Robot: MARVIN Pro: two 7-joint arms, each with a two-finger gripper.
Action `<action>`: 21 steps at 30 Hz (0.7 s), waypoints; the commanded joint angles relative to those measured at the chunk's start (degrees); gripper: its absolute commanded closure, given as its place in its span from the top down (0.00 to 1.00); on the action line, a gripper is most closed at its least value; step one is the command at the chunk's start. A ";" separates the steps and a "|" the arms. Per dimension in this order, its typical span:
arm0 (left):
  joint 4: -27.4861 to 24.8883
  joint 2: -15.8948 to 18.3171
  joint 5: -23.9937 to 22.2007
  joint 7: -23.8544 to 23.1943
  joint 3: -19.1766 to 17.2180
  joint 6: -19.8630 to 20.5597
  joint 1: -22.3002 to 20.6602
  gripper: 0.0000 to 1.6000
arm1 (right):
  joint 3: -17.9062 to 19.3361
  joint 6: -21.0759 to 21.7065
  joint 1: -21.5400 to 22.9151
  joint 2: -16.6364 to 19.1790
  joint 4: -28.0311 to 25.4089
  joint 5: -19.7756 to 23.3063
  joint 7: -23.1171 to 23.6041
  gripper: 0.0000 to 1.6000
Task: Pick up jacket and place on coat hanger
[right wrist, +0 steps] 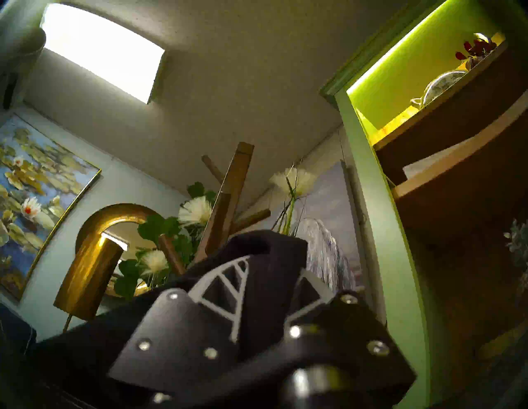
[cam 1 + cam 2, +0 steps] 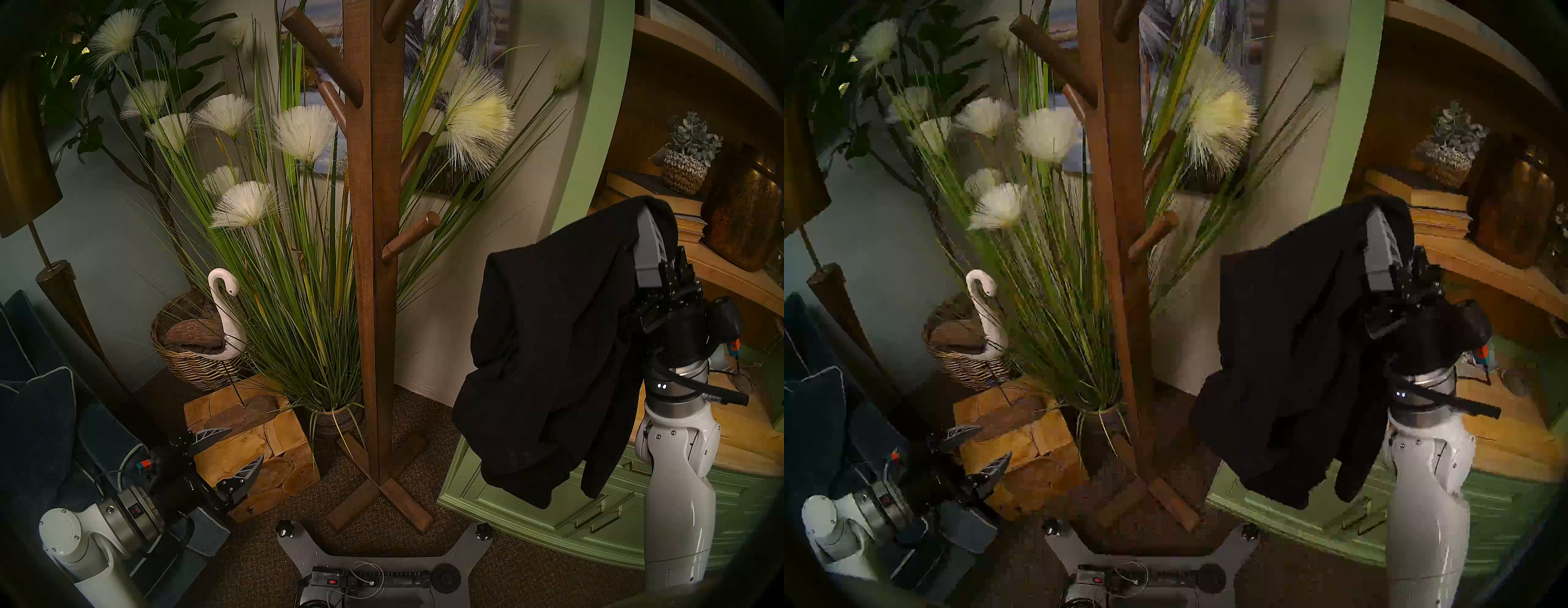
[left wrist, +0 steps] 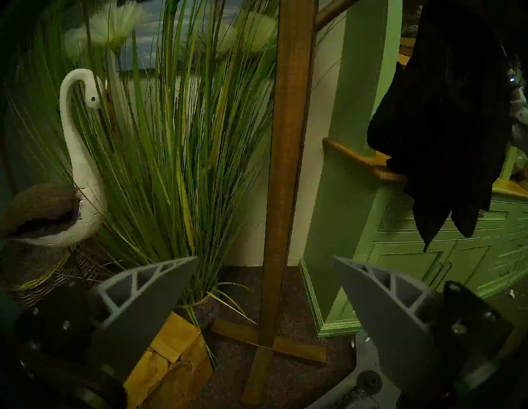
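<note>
A: Item one, the right gripper (image 2: 649, 237): how do we list it?

B: Raised, fingers pointing upward and clamped on a top fold of the jacket (image 2: 547, 361). In the right wrist view we see black cloth bunched between and over the pale ribbed fingers (image 1: 228, 288).

A: Item two, the jacket?

B: Black, matte, hanging in loose folds from that grip down the near side of the right arm, in front of the green cabinet (image 2: 551, 509). We note it hangs clear of the floor, well to the right of the coat hanger (image 2: 373, 254) and touching none of its pegs.

A: Item three, the left gripper (image 2: 235, 452)?

B: Low, beside the wooden block (image 2: 271, 446), its two grey fingers spread wide apart. Nothing lies between them; through the gap, the left wrist view shows the stand's post and cross-shaped foot.

A: Item four, the coat hanger itself?

B: Upright on the carpet, all its visible pegs bare.
</note>
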 commanded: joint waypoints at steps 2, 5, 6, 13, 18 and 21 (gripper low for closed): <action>-0.97 0.11 -0.67 -0.02 0.00 -0.04 -0.22 1.00 | -3.29 3.86 7.01 0.15 -7.23 -2.99 -8.05 0.00; -0.99 0.11 -0.70 -0.02 0.00 -0.04 -0.21 1.00 | -5.36 6.03 8.20 -0.39 -8.59 -5.48 -10.70 0.00; -1.01 0.10 -0.72 -0.02 0.00 -0.03 -0.21 1.00 | -6.68 7.21 9.16 -0.60 -8.93 -7.02 -13.08 0.00; -0.95 0.12 -0.64 -0.02 0.01 -0.04 -0.23 1.00 | -11.70 10.70 11.72 -0.81 -8.48 -12.34 -18.26 0.00; -0.89 0.13 -0.55 -0.02 0.02 -0.05 -0.25 1.00 | -15.58 13.11 13.91 -1.29 -6.75 -16.15 -23.26 0.00; -0.86 0.14 -0.50 -0.02 0.02 -0.05 -0.26 1.00 | -18.09 14.37 15.58 -1.98 -5.85 -18.22 -26.06 0.00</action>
